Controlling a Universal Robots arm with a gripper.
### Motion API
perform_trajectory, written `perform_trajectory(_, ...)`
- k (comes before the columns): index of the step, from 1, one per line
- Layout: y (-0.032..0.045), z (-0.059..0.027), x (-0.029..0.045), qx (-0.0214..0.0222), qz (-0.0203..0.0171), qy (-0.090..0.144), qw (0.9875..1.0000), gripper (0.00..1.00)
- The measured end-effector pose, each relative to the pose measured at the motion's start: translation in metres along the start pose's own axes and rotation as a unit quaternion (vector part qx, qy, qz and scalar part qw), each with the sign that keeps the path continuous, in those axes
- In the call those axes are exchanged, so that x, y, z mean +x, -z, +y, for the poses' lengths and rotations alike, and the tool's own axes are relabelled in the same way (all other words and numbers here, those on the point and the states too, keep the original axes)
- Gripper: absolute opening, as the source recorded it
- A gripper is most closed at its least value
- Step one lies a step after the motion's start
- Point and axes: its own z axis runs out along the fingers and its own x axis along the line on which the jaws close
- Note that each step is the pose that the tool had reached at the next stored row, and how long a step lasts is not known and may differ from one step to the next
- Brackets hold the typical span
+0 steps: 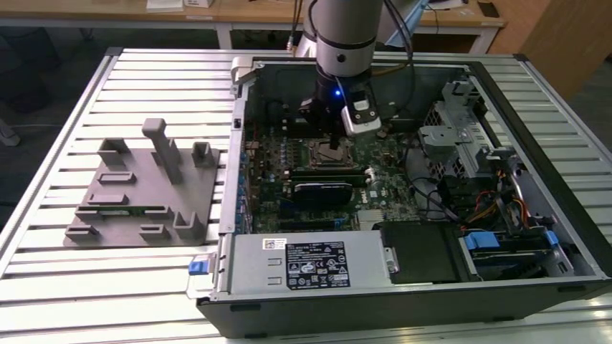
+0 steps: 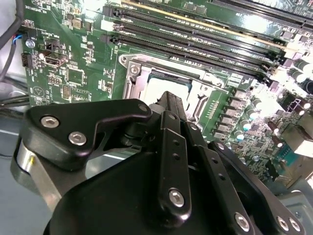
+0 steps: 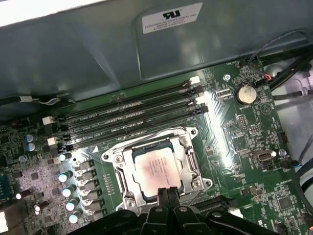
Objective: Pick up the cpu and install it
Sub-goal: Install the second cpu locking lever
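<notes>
Cpu [image 3: 157, 171] apparently seated in socket frame [image 3: 188, 159]; markings unreadable.

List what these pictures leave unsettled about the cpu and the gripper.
- Whether the cpu is fully seated: in the first wrist view it lies in the socket frame, but the gripper covers its near edge.
- Whether the gripper touches the cpu: in both wrist views its tips meet at the chip's edge, the contact hidden by the gripper body.
- In the exterior view the arm hides only the socket's upper edge.
</notes>
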Motion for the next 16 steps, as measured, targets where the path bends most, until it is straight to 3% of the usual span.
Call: perform_trajectory(16, 0.0008, -0.0208, -0.0096, -0.0005, 0.0005, 0.01, 1.0, 0.11)
